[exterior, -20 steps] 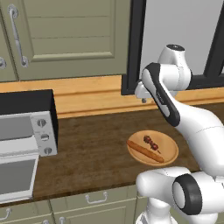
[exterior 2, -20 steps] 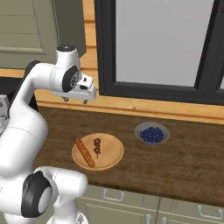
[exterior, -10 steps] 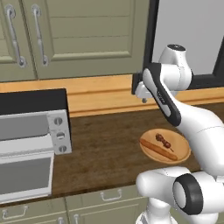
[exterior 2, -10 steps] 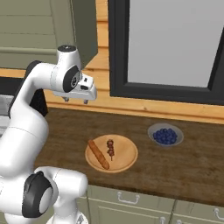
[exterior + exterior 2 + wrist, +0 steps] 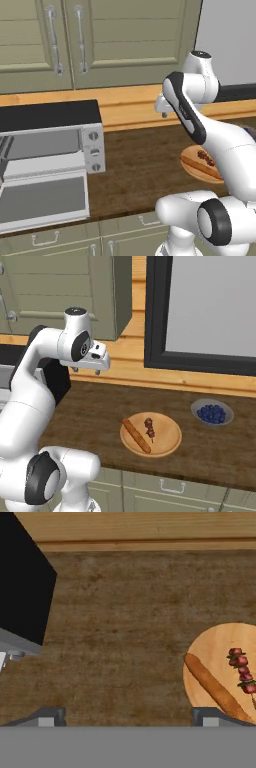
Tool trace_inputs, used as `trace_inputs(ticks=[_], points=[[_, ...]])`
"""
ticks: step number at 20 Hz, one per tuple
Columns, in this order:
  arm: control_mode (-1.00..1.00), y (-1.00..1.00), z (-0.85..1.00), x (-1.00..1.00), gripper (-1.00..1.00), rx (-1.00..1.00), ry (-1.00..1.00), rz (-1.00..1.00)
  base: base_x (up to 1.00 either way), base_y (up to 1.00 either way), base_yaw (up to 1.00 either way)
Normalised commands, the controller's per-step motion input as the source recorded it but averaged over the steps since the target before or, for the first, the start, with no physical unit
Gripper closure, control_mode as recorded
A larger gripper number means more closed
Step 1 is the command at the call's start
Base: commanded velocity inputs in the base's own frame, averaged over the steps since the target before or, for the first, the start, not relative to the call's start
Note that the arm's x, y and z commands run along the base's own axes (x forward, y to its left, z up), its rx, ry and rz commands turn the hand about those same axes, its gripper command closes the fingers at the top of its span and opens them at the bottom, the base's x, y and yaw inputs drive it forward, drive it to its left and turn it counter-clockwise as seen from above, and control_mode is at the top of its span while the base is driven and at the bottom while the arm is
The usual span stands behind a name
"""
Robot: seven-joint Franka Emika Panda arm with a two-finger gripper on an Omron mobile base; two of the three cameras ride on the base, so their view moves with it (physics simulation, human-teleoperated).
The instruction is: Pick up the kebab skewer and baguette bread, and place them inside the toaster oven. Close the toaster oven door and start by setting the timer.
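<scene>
The kebab skewer (image 5: 149,429) and the baguette bread (image 5: 136,435) are seen side by side, just apart, on a round wooden plate (image 5: 170,443) on the dark wooden desk (image 5: 95,411). A bowl of blueberries (image 5: 212,413) is set near the plate. The toaster oven (image 5: 50,155) is found at the desk's left, its door (image 5: 42,199) folded down open. The gripper (image 5: 85,371) is held spread and empty, high above the desk between oven and plate.
</scene>
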Motion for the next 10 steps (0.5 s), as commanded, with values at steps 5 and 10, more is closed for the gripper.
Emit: trace_inputs(ticks=[5,10], points=[[1.00,0.00,0.00,0.00,-1.00,0.00,0.00,0.00,0.11,0.57,-0.04],[1.00,0.00,0.00,0.00,-1.00,0.00,0.00,0.00,0.04,0.15,-0.01]])
